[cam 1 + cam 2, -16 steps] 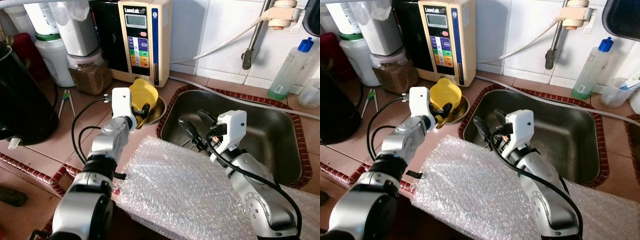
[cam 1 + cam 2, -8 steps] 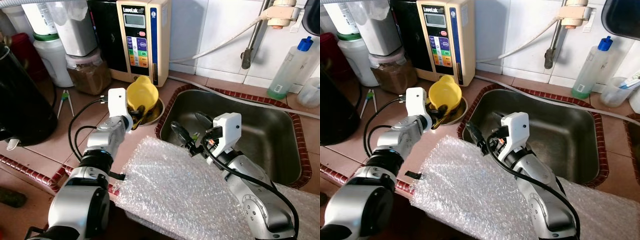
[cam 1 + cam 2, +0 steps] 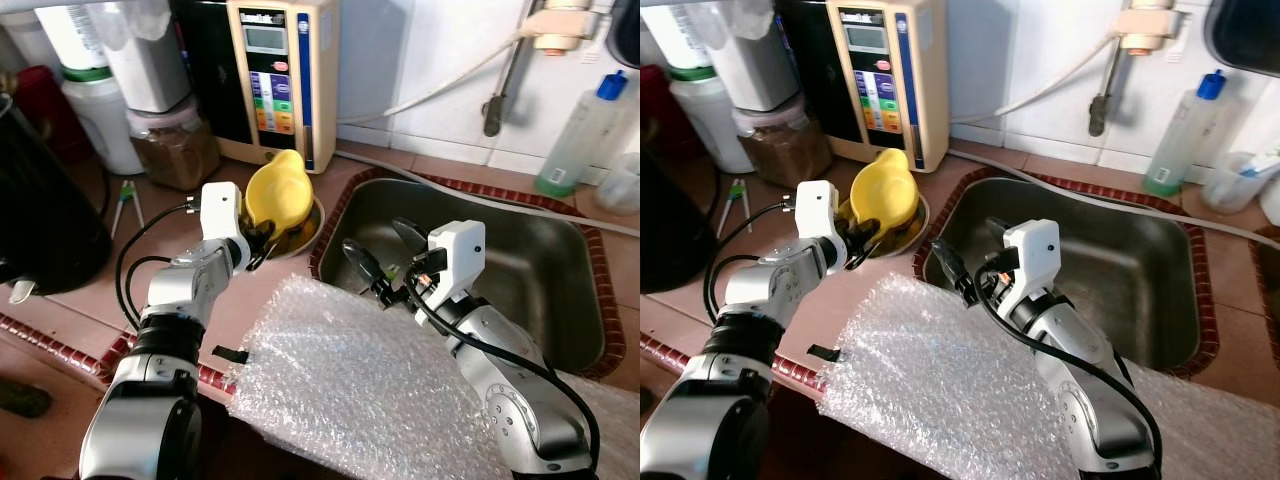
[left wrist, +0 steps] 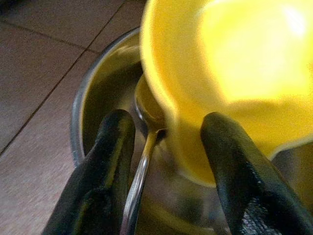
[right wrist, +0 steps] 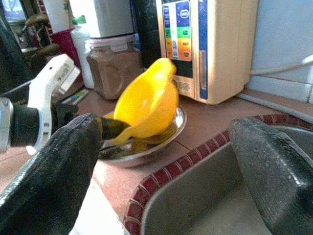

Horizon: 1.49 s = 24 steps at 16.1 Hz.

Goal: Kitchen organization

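Left gripper [image 4: 166, 147] open astride spoon [image 4: 142, 166] beneath tilted yellow bowl [image 3: 278, 192]; right gripper [image 3: 385, 262] open over sink [image 3: 540, 270].

Head downward; left wrist near bowl [image 5: 146, 147]

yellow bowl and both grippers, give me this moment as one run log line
left gripper: open, fingers at yellow bowl and spoon in metal dish | right gripper: open, over sink edge | bowl tilted

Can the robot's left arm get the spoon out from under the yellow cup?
Probably yes. The left gripper is open with its fingers on either side of the spoon handle in the metal bowl. The tilted yellow cup sits right over the spoon, so it may get bumped.
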{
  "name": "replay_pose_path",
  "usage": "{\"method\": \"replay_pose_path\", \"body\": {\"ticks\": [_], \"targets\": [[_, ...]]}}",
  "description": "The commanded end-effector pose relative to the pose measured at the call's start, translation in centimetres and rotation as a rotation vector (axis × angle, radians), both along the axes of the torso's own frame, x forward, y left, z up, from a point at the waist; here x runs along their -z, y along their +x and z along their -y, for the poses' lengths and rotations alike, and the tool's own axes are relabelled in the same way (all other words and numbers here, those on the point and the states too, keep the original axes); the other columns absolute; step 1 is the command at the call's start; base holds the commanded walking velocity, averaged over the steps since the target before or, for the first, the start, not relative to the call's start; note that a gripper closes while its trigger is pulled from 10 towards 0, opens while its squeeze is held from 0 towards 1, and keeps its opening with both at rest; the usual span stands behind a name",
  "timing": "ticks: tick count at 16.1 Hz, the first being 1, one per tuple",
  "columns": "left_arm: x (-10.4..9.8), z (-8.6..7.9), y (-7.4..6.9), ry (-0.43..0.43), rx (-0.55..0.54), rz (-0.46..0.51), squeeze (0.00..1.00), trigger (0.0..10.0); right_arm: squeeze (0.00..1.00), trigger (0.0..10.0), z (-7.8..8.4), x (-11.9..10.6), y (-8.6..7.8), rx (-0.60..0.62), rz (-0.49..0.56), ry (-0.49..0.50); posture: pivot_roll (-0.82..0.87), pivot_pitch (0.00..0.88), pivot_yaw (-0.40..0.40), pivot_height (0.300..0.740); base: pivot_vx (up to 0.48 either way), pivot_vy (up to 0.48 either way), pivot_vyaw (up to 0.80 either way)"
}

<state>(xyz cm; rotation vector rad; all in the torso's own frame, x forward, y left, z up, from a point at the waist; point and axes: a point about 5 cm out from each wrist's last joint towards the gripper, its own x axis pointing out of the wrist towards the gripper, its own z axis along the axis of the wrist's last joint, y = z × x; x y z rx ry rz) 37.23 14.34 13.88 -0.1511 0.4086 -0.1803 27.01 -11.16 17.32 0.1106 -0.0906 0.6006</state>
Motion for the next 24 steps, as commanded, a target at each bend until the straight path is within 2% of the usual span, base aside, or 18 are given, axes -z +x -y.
{"method": "replay_pose_path", "body": {"ticks": [1,2,3,4,6,8,9,14,18,19,21,24], "targets": [[1.0,-0.2,-0.5,0.008,0.009,-0.053,0.00,2.9,1.00,10.0,-0.1,-0.1,0.1,-0.010,0.002,-0.006,-0.11,0.033,0.080,0.740,0.000,0.000,0.00],[1.4,-0.4,-1.3,0.010,0.024,-0.074,0.00,2.5,1.00,10.0,-0.1,-0.1,0.2,-0.013,0.003,-0.010,-0.11,0.028,0.078,0.740,0.000,0.000,0.00],[1.7,-0.6,-2.1,0.011,0.033,-0.090,0.00,2.5,1.00,10.0,-0.1,-0.1,0.3,-0.015,0.005,-0.014,-0.11,0.028,0.077,0.740,0.000,0.000,0.00],[1.7,-0.7,-2.6,0.013,0.035,-0.096,0.00,2.7,1.00,10.0,-0.1,-0.1,0.3,-0.015,0.005,-0.015,-0.11,0.027,0.077,0.740,0.000,0.000,0.00],[1.3,-0.8,-3.2,0.017,0.043,-0.094,0.00,2.0,1.00,10.0,-0.1,-0.1,0.4,-0.016,0.006,-0.019,-0.11,0.027,0.076,0.740,0.000,0.000,0.00],[0.8,-0.8,-3.4,0.047,0.073,-0.070,0.00,1.3,1.00,10.0,-0.1,-0.1,0.5,-0.017,0.007,-0.022,-0.10,0.026,0.075,0.740,0.000,0.000,0.00],[0.5,-1.0,-3.4,0.066,0.078,-0.053,0.00,0.0,1.00,10.0,-0.1,-0.1,0.5,-0.017,0.007,-0.023,-0.10,0.026,0.075,0.740,0.000,0.000,0.00],[-0.3,-1.4,-3.4,0.066,0.061,-0.035,0.00,0.0,1.00,10.0,-0.1,-0.1,0.5,-0.027,0.008,-0.016,-0.11,0.025,0.072,0.740,0.000,0.000,0.00],[-0.5,-2.1,-3.1,0.076,0.027,-0.016,0.00,0.0,0.96,10.0,-0.6,-0.5,-0.1,-0.119,0.016,0.015,-0.11,0.024,0.070,0.740,0.000,0.000,0.00],[-0.7,-2.4,-2.9,0.097,0.008,0.004,0.00,0.0,0.85,10.0,-0.7,-0.5,-0.3,-0.137,0.014,0.017,-0.11,0.024,0.067,0.740,0.000,0.000,0.00],[-1.6,-3.1,-2.5,0.100,-0.053,0.057,0.00,0.0,0.47,10.0,-0.6,-0.6,-0.3,-0.146,0.014,0.018,-0.11,0.024,0.064,0.740,0.000,0.000,0.00],[-3.0,-3.4,-2.0,0.124,-0.101,0.157,0.00,0.0,0.43,10.0,-0.5,-0.8,-0.1,-0.148,0.017,0.017,-0.11,0.022,0.058,0.740,0.000,0.000,0.00]]}}
